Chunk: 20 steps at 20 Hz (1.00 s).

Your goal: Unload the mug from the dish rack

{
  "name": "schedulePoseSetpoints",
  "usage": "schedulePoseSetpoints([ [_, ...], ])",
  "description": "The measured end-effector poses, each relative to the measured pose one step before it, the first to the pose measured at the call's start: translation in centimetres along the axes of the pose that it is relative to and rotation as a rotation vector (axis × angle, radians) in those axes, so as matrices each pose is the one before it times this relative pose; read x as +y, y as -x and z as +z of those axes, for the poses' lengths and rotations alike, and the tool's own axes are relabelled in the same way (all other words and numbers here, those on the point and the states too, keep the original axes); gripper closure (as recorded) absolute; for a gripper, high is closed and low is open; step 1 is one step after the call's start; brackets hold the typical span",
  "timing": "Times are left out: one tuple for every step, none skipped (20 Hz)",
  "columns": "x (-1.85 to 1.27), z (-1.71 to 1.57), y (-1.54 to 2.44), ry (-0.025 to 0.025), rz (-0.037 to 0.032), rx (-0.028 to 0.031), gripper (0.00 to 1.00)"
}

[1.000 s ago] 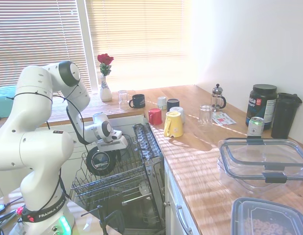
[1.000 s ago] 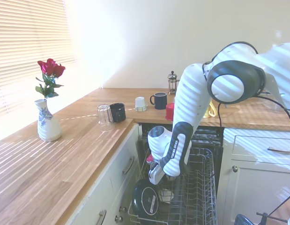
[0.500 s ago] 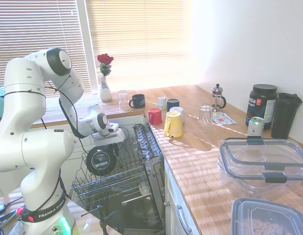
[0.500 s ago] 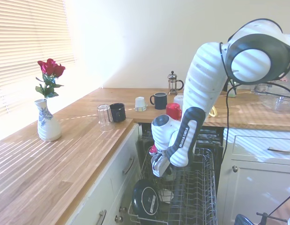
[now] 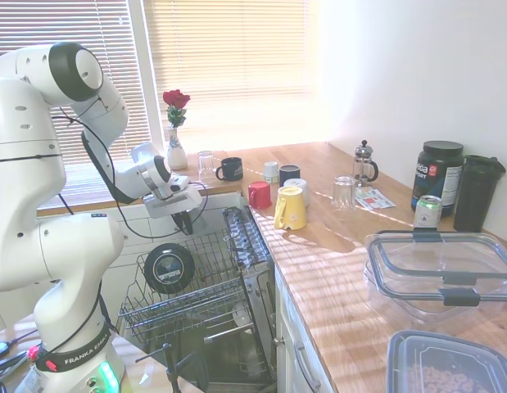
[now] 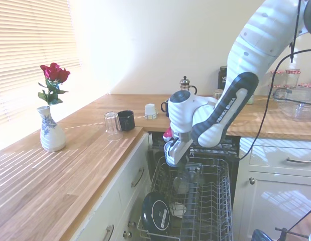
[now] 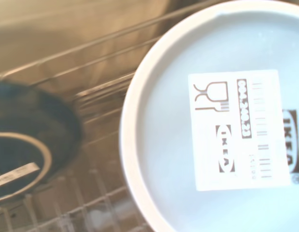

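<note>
Sunlit kitchen with slatted blinds: an L-shaped wooden surface [image 5: 335, 262] runs under the window and along the white wall. Below its inner corner a silver-grey wire dish rack [image 5: 196, 299] [image 6: 215, 201] stands pulled out. The white robot arm's hand [image 5: 185, 221] [image 6: 174, 156] hangs above the rack, level with the surface's front edge. It is clamped on a small slate grey-blue mug [image 7: 212, 125], lifted clear of the wires.

Only the wrist view shows the mug plainly: its pale round base, with a white printed label, fills most of the picture above the rack wires. A round black dish [image 5: 169, 268] [image 6: 156, 213] stands on edge in the rack.

The first exterior view alone takes in the surface's long arm: clear plastic tubs [image 5: 441, 270] near the front edge, a black canister [image 5: 438, 176] by the wall and a yellow mug [image 5: 290, 206] near the corner. A white vase of red roses [image 5: 177, 147] [image 6: 50, 131] stands by the window.
</note>
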<state>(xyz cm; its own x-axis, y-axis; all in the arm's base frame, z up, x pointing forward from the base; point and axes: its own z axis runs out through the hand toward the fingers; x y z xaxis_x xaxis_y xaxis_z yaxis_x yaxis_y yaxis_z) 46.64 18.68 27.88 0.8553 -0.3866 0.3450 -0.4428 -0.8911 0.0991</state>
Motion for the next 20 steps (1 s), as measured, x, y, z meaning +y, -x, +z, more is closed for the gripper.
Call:
schedulePoseSetpoints([
  [0.901,-1.18,-1.049,-0.0037,0.01417,0.00213,1.0],
  [0.887,-1.163,-1.018,-0.00431,0.01281,0.0027,1.0],
  [1.034,-1.153,-1.082,-0.00259,0.01509,0.00499,1.0],
  [1.199,-1.149,-1.222,-0.0041,0.02426,0.00061,1.0],
  [1.226,-0.997,-1.244,-0.00578,0.01897,0.00064,1.0],
  [1.269,-0.808,-1.174,-0.0047,0.01406,-0.00042,1.0],
  [1.147,-0.588,-1.051,-0.00706,0.01475,-0.00267,1.0],
  [0.987,-0.303,-0.84,-0.00463,0.01248,-0.00815,1.0],
  [0.832,-0.076,-0.682,-0.00143,0.01064,-0.01039,1.0],
  [0.767,0.152,-0.58,0.00121,0.01088,-0.01254,1.0],
  [0.867,0.264,-0.574,0.00393,0.01009,-0.01199,1.0],
  [0.894,0.296,-0.553,0.00422,0.01161,-0.01207,1.0],
  [0.906,0.309,-0.593,0.00249,0.00957,-0.00949,1.0],
  [0.987,0.264,-0.73,0.00316,0.01304,-0.00869,1.0],
  [1.038,0.24,-0.797,0.00181,0.01151,-0.00823,1.0],
  [1.09,0.267,-0.812,0.00202,0.01206,-0.0072,1.0],
  [1.058,0.232,-0.797,0.00187,0.01163,-0.00484,1.0],
  [0.918,0.169,-0.714,0.00213,0.00956,-0.00393,1.0],
  [0.667,0.137,-0.664,0.00013,0.00546,-0.00436,1.0],
  [0.3,0.13,-0.573,0.0011,0.00295,-0.00345,1.0],
])
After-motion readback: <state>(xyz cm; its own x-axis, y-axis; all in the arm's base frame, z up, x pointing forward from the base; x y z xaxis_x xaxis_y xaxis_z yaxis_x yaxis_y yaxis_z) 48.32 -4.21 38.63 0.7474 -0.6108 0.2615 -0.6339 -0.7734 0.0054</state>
